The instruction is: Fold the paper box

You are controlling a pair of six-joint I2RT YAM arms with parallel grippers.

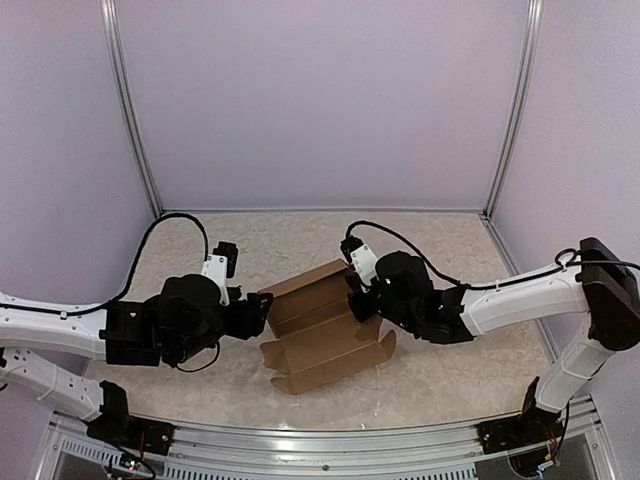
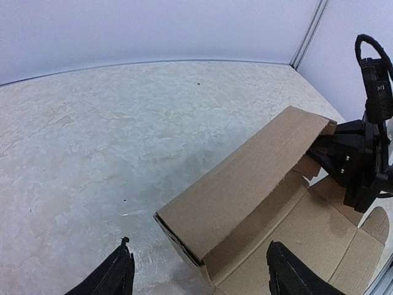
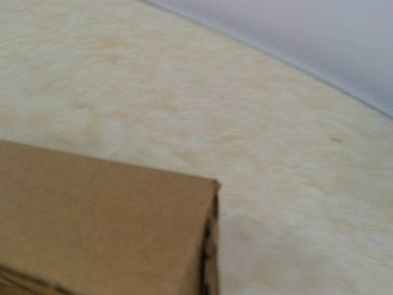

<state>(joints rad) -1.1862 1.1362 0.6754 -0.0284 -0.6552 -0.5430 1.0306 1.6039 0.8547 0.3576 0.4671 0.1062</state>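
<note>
The paper box is plain brown cardboard, lying partly folded in the middle of the table. One long panel is folded up and over into a ridge, and the other flaps lie flat in front of it. My left gripper is open, its fingers straddling the box's left end without touching it; from above the left gripper sits just left of the box. My right gripper is shut at the box's right end, pinching the folded panel's end flap. In the right wrist view the box hides the fingers.
The table top is pale and marbled, with grey walls on three sides and metal corner posts. A metal rail runs along the near edge between the arm bases.
</note>
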